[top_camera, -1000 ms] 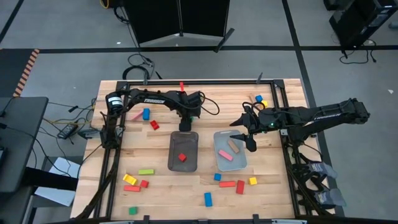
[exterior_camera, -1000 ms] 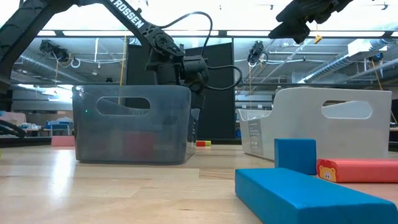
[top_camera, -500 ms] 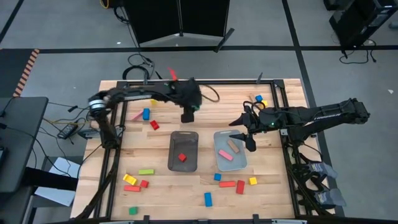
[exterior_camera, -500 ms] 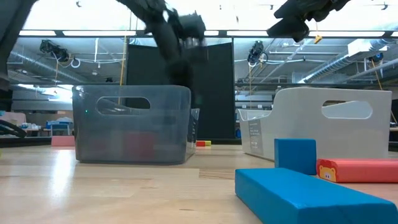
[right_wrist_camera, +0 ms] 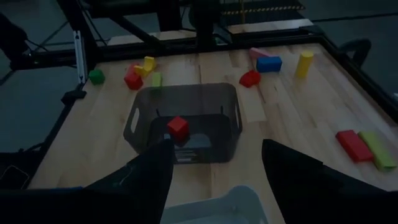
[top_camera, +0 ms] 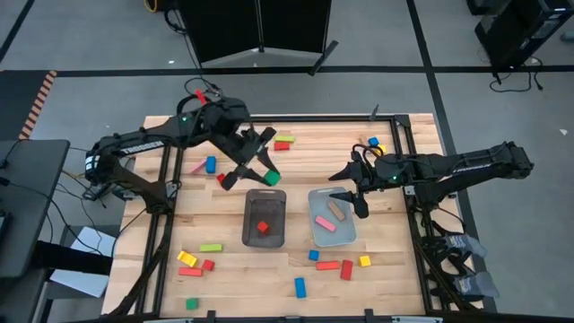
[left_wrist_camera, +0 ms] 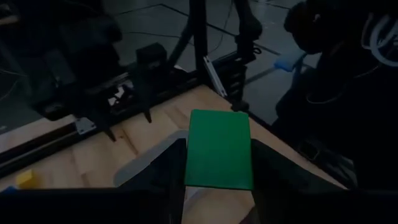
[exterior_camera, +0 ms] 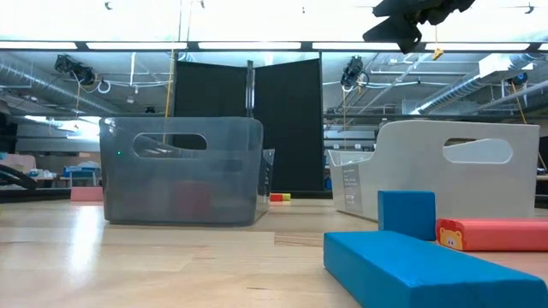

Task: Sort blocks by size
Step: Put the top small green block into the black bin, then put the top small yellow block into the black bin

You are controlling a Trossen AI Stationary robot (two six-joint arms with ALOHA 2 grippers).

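My left gripper is raised above the far end of the dark grey tray, shut on a green block; that block fills the middle of the left wrist view. A red cube lies in the dark tray. The pale tray holds a tan bar and a pink bar. My right gripper hangs open over the pale tray's far edge, with nothing between its fingers. Loose blocks lie about the table. My left gripper pinches the green block by two opposite sides between its two fingers. The fingers slant down from the table's far left. The block is lifted clear of the table and the tray, one broad green face toward the wrist camera.
A red bar and a green bar lie at the far edge. Blue, red and pink blocks lie left of the trays. Several more blocks lie along the near side, and a few at the far right.
My left gripper has risen from low behind the dark tray's far end, up and a little toward the table's left, and its wrist has rolled. It kept its hold, and the green block went up with it. The arm has left the low view.
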